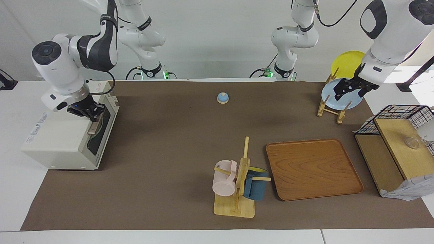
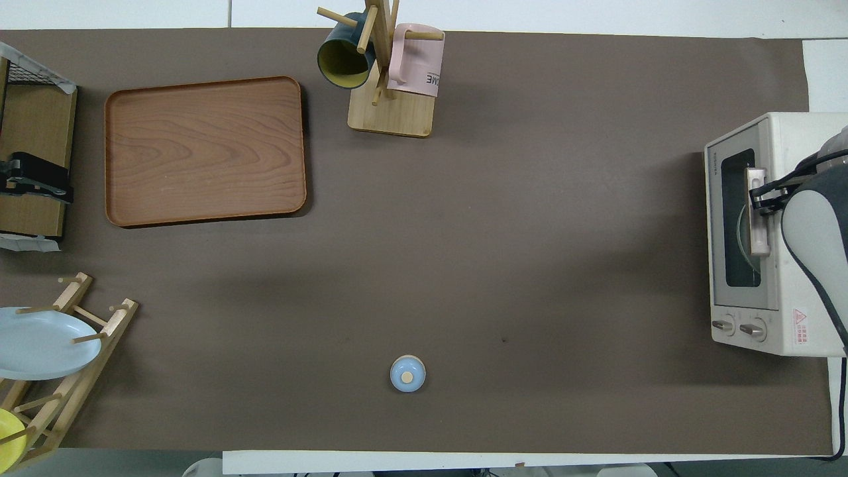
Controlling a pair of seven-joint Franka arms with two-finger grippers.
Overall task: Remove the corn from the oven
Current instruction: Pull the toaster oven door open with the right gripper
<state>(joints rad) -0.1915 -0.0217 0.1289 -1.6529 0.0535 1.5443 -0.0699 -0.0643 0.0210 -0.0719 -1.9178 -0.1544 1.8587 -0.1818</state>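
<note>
Right tool sits at the closed oven door's rigid tan handle, grip state indeterminate; left tool waits; the corn, unseen, is presumably inside, smooth and likely slippery, so grasp mid-cob.

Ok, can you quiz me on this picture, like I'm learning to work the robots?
1. True or false: the oven door is wide open.
2. Which claw is at the oven's handle? A) left claw B) right claw
3. How many mugs hang on the wooden mug stand?
Key: 1 false, the door is closed. 2 B. 3 two, a pink mug and a blue mug.
</note>
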